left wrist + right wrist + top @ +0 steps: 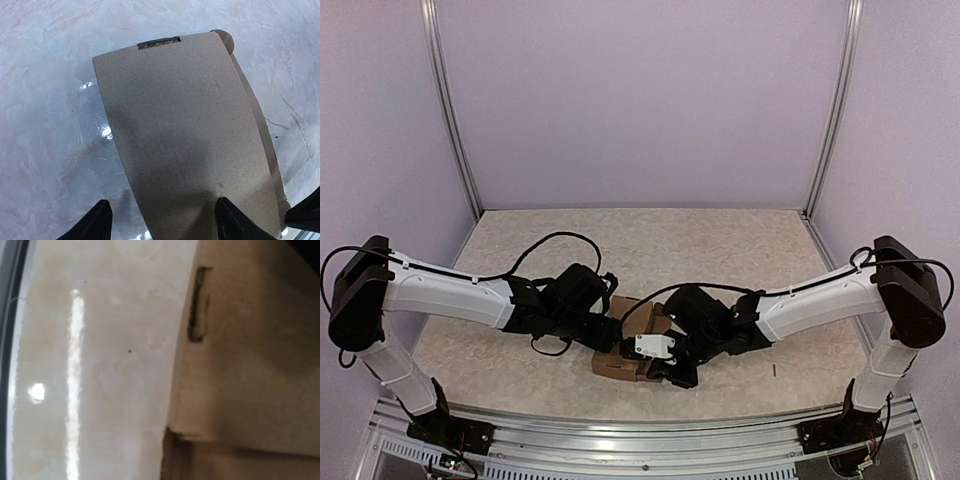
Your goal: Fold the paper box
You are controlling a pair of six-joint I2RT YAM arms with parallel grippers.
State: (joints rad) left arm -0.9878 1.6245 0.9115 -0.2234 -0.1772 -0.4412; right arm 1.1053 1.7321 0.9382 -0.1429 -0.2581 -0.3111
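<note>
Paper box (190, 125) edge between spread left fingers (97, 222)

Paper box (620, 362) on table (720, 240), centre-front — between left arm (450, 295) and right arm (815, 300), seemingly touching both.

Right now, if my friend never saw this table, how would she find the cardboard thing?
Look at the pale marbled table, near its front edge, where the white left arm and right arm reach toward each other. Between them lies the paper box, a piece of plain cardboard. It is the only brown thing there, with a thin slot cut near one edge.
</note>
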